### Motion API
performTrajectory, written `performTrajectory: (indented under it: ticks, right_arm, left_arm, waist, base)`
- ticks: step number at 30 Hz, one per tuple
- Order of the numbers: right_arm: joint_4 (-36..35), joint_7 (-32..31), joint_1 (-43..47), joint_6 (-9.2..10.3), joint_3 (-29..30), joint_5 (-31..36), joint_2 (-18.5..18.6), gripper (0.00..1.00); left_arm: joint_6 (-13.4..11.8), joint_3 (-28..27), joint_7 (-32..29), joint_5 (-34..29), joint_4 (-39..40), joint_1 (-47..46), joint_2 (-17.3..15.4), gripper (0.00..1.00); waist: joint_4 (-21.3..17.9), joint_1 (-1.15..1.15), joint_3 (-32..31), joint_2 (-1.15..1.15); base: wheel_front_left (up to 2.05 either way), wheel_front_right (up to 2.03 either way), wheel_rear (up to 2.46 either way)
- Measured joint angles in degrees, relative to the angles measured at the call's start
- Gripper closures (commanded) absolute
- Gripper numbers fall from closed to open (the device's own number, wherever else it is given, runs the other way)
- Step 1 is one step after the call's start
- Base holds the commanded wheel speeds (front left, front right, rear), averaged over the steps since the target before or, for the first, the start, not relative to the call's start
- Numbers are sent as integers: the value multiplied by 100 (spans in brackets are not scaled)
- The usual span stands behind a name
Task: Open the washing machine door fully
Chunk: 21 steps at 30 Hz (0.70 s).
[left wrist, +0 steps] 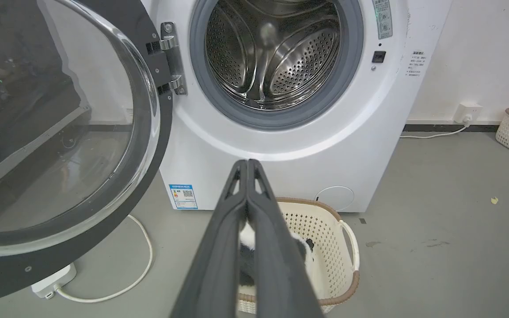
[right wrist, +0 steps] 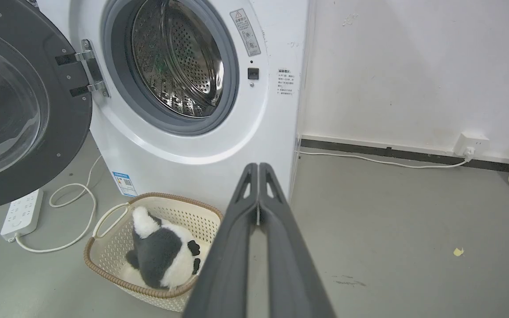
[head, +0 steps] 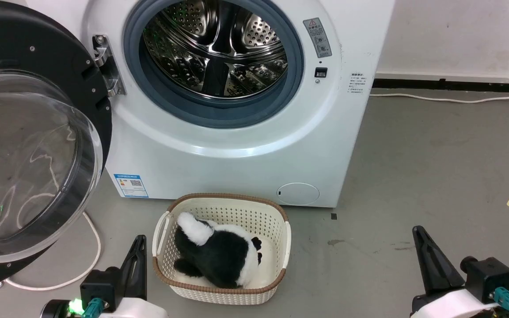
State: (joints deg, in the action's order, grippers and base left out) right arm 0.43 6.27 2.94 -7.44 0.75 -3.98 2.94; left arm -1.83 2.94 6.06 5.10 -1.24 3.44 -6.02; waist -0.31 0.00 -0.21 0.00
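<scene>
head view: the washing machine door [head: 29,145] hangs swung wide at the left, clear of the steel drum [head: 219,48]; left hand [head: 138,247] and right hand [head: 422,247] sit low, both empty. left wrist view: its fingers [left wrist: 219,247] press together (nothing between them). right wrist view: fingers likewise closed, near a basket [right wrist: 113,243].

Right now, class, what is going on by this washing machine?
Nothing is gripped. The washing machine door stands swung wide to the left on its hinge, leaving the steel drum exposed. The left claw and right claw are both shut, low over the floor, touching nothing. A plush panda lies in the cream basket before the machine.
</scene>
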Motion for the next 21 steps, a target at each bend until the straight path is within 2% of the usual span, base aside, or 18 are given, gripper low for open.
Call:
performTrajectory:
  ticks: [21]
  right_arm:
    - [-7, -240, -34, 0, -24, 151, 0, 100]
  left_arm:
    - [59, -112, -234, -177, 43, -116, 137, 100]
  waist:
    - [12, 0, 8, 0]
  base:
    - [0, 0, 0]
